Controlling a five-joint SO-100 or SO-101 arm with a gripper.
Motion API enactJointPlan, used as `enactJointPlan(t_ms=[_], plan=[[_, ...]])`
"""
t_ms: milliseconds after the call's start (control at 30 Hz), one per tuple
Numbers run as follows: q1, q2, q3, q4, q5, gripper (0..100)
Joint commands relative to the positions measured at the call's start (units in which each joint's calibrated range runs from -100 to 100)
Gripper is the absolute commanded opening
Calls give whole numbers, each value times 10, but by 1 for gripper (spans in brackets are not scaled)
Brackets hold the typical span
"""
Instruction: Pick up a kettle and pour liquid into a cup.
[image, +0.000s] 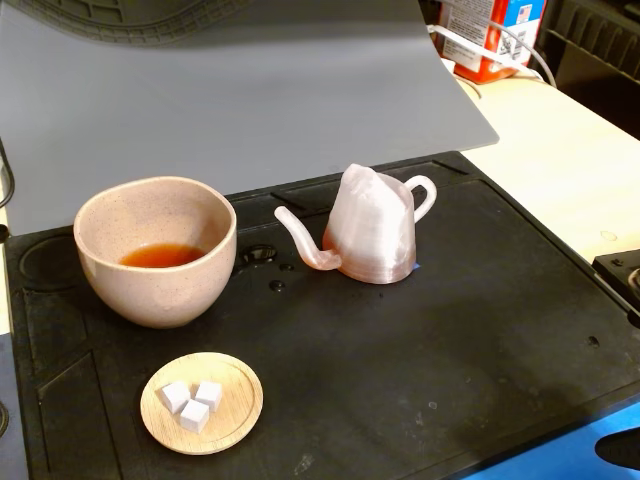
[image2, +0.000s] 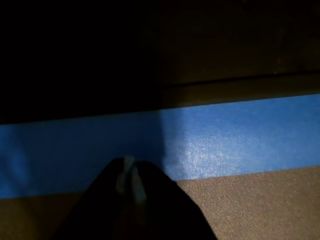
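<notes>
In the fixed view, a black mat (image: 420, 360) covers most of the tabletop (image: 560, 160), whose pale wood shows at the right of the frame. The kettle (image: 372, 228) stands upright on the mat a little above and right of the frame's centre. Its thin curved spout points left toward the cup, and its small loop handle sticks out at its upper right. The cup (image: 157, 250) sits at middle left, apart from the kettle, with the spout tip ending short of its rim. A shallow pool of reddish-brown liquid (image: 160, 256) lies in the bottom of the cup. A few dark wet spots (image: 268, 268) show on the mat between cup and kettle. At lower left, below the cup, a small round wooden dish (image: 202, 403) holds three white cubes (image: 194, 403) bunched together. A grey sheet (image: 250, 90) fills the upper part of the frame, and a red and white container (image: 490, 35) stands at the upper right.

The arm does not appear in the fixed view. The wrist view is dim: a band of blue tape (image2: 225, 145) crosses the frame, with a brown surface (image2: 260, 205) below it. The jaws appear at lower centre as a dark shape (image2: 131, 182), pressed together with nothing between them.
</notes>
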Motion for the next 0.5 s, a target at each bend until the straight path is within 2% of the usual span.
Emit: enactJointPlan(t_ms=[0, 467], plan=[[-1, -3, 1, 1, 1, 1], [-1, -3, 1, 2, 1, 1]])
